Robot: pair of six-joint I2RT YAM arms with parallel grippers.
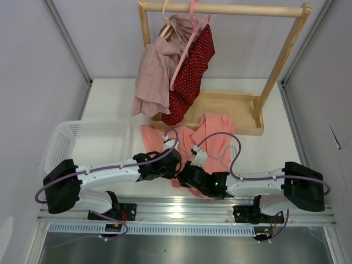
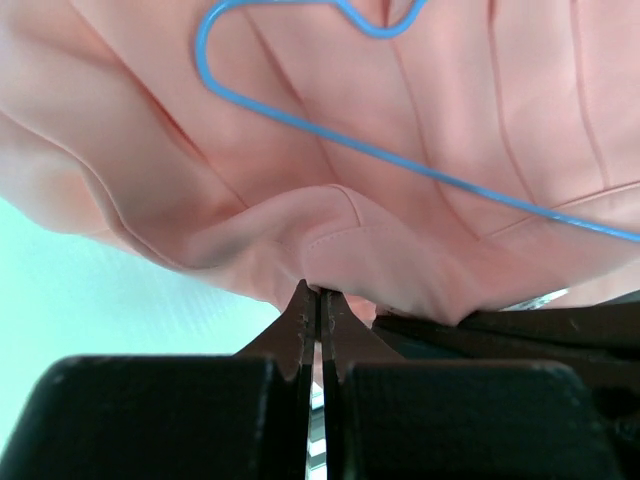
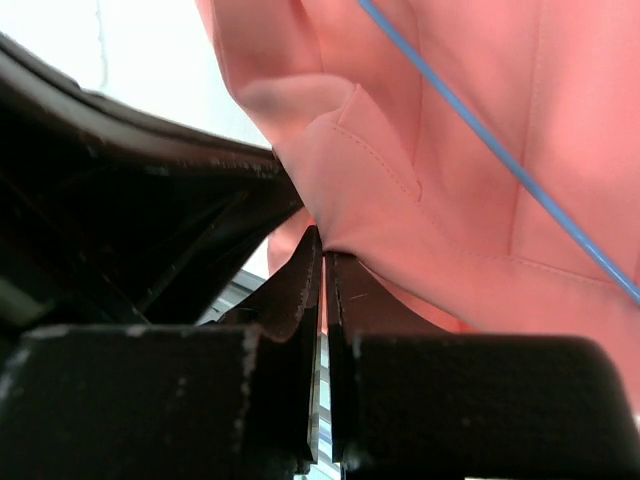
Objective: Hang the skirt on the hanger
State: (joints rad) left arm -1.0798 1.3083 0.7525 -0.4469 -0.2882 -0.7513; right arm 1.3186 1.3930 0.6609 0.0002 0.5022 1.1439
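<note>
Top cam: we see the skirt point(image 1: 217, 132) lying crumpled on the white worktop point(image 1: 110, 99), just in front of the wooden rack point(image 1: 220, 9), w/ its near edge under both arms. The left end effector point(image 1: 175, 166) and right end effector point(image 1: 190, 171) meet nose to nose over that near edge, approx. mid-worktop. From up here we can't tell how their jaws stand, but we can make out the hanger. A white basket point(image 1: 88, 140) sits at left, beside the left arm. On the rack hang a mauve garment point(image 1: 157, 71) and a red dotted garment point(image 1: 192, 71), w/ a pink hanger point(image 1: 187, 52) btwn them.

Left wrist cam: the left end effector's fingers are pressed together, w/ a fold of skirt hem pinched at the tips. The hanger point(image 2: 400, 161), a thin blue wire, lies on the pleated fabric beyond and bends round at top left. Pale worktop shows at lower left. The dark body of the right end effector pokes in at lower right, v. close to the same fold.

Right wrist cam: the right end effector's fingers are likewise closed, clamped on a stitched fold of skirt at the tips. The blue wire runs diagonally across the fabric from top ctr to the right edge. The left end effector's black body fills the left side, close beside.
</note>
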